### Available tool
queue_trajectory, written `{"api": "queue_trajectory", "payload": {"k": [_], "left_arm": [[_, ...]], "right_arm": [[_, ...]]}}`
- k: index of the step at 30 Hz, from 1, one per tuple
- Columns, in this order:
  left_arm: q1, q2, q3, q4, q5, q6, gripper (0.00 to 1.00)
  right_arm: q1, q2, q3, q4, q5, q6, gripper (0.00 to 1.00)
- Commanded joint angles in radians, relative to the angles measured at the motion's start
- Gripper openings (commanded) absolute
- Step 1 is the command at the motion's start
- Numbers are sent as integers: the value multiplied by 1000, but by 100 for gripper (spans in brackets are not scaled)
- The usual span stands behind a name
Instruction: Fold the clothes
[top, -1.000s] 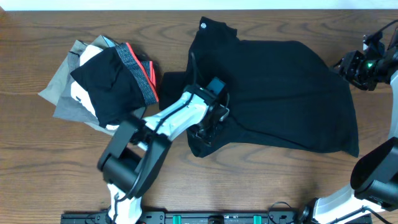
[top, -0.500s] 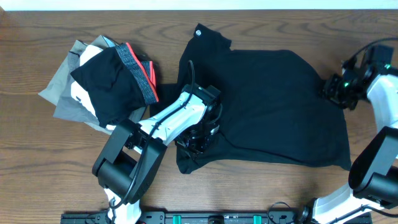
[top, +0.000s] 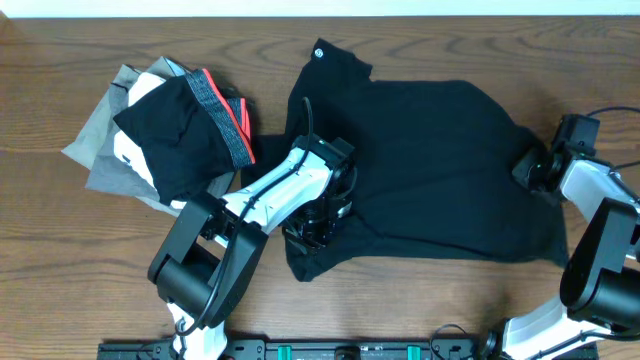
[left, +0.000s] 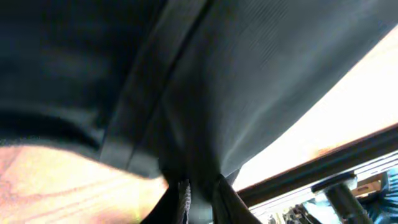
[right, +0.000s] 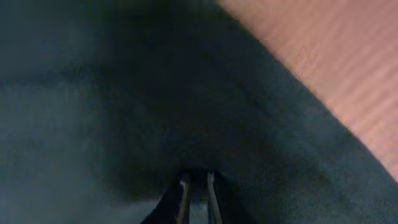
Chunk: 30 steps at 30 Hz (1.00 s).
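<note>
With the black shirt (top: 440, 160) spread across the middle and right of the frame, the left gripper (top: 318, 218) and right gripper (top: 530, 172) each pinch its thin edge narrowly, so an uneven pull could slip the fabric free or bunch it.

We can read no words, numbers or brand names in any view. The one mark we find is a small round white logo (top: 320, 52) on the black shirt (top: 440, 160), at the shirt's far left corner toward the back edge of the bench (top: 80, 250). It is too small for us to make out its design or any letters in it. On the pile of clothes (top: 150, 140) at the left, a waistband (top: 208, 92) shows a speckled grey strip beside a red one; whether the speckling is lettering we cannot tell.
</note>
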<state>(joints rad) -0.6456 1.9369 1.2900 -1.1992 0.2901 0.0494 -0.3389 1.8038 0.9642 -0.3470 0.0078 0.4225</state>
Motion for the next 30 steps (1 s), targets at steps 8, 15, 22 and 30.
{"api": "queue_trajectory", "payload": {"k": [8,15,22,30], "left_arm": [[-1,-18,-2,-29,-14,-1,14],[-1,-18,1,17,-23,2,14],[-1,-23,100,44,-21,-44,11],[-1,-129,235,39,-11,-62,10]], "right_arm": [[-100,-19,180,-92,-270,-195,37],[-145,-111,311,-250,-336,-172,56],[-111,-63,315,-42,-398,-203,46],[-84,166,315,174,-462,-278,64]]}}
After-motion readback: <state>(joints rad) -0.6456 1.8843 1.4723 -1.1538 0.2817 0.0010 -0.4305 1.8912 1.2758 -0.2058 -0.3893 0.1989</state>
